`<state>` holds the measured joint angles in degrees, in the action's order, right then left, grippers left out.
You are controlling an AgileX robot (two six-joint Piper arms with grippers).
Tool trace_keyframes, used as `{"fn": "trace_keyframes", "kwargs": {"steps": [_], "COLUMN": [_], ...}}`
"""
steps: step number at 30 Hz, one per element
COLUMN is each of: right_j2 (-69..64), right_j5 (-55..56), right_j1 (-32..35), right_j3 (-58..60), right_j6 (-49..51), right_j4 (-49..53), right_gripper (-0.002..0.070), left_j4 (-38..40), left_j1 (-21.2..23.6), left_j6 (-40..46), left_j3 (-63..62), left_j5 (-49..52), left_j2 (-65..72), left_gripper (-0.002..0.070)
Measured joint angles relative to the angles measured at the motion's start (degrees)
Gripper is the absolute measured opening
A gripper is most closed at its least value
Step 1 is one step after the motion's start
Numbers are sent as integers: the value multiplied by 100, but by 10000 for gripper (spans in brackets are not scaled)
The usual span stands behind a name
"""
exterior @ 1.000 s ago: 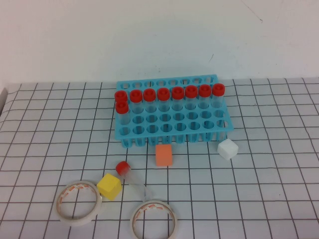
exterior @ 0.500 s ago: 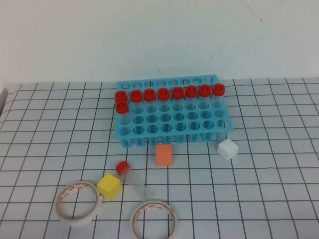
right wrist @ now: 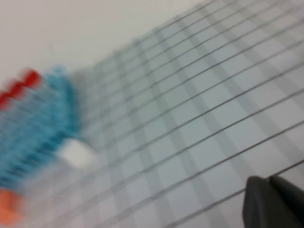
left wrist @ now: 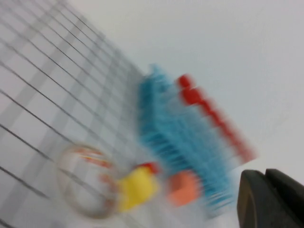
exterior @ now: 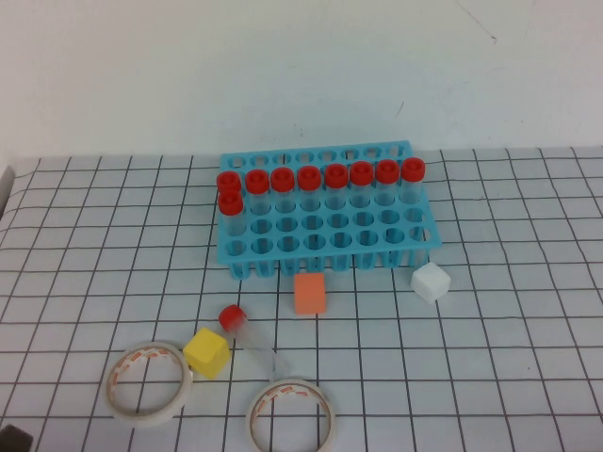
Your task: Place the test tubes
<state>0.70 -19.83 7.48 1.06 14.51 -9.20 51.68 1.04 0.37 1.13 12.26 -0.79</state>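
Red-capped clear plastic test tube lies touching a glossy yellow cube. Left claw and right claw are pinched shut, empty, above the gridded counter.

The rack is standing near the tabletop's far edge with tubes sitting in it. Before it, a loose tube is lying beside a cube, behind a tape roll.

Left hand, right hand over grid mat, both edge-cropped

Ten red-capped tubes are counted, nine standing in the one blue rack; three cubes and two tape rolls are counted.
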Motion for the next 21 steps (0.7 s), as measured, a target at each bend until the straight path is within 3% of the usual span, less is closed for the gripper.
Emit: {"fn": "trace_keyframes", "kwargs": {"steps": [2, 5, 10, 17, 21], "right_j2": [0, 0, 0, 0, 0], "right_j5": [-58, -163, -156, -134, -301], "right_j1": [0, 0, 0, 0, 0], "right_j3": [0, 37, 42, 42, 42], "right_j6": [220, 392, 347, 248, 192], "right_j4": [-1147, -2696, -3393, -3514, -3514], "right_gripper": [-1, -1, -1, -1, -1], "left_j4": [1150, 1743, 2243, 2031, 957], "left_j1": [0, 0, 0, 0, 0], "left_j6": [-186, 33, 249, 1183, 2168], "left_j3": [0, 0, 0, -25, -636], "left_j5": [-147, -602, -891, -608, 413], "left_j2": [0, 0, 0, 0, 647], "left_gripper": [-1, -1, -1, -1, -1]}}
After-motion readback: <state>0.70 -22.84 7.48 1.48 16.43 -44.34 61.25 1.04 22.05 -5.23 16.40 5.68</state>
